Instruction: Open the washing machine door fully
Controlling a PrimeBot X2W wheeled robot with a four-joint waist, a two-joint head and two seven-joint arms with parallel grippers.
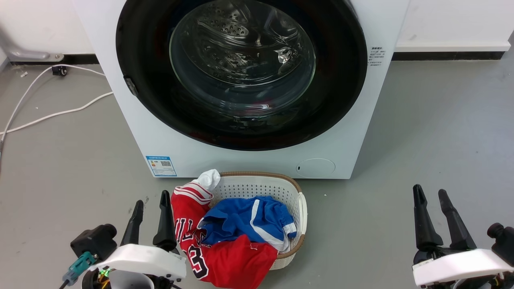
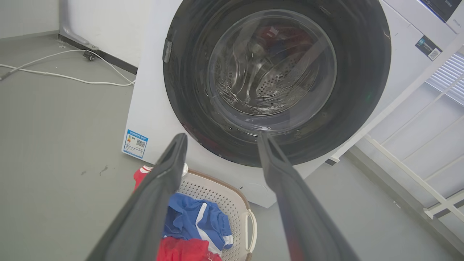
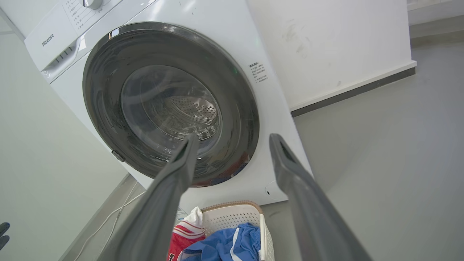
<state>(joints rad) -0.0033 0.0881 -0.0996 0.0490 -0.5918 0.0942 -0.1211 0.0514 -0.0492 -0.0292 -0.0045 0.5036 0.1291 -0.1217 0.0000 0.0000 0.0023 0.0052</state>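
The white washing machine stands straight ahead on the floor. Its round glossy black washing machine door with the clear glass bowl lies flat against the front, shut, with a small latch handle on its left rim. The door and the door appear beyond each wrist's fingers. My left gripper is open at the lower left, well short of the machine. At the lower right my right gripper is open too, holding nothing.
A white laundry basket with red and blue clothes sits on the floor just before the machine, between my arms. White cables trail on the floor at the left. A white rail frame stands to the machine's right side.
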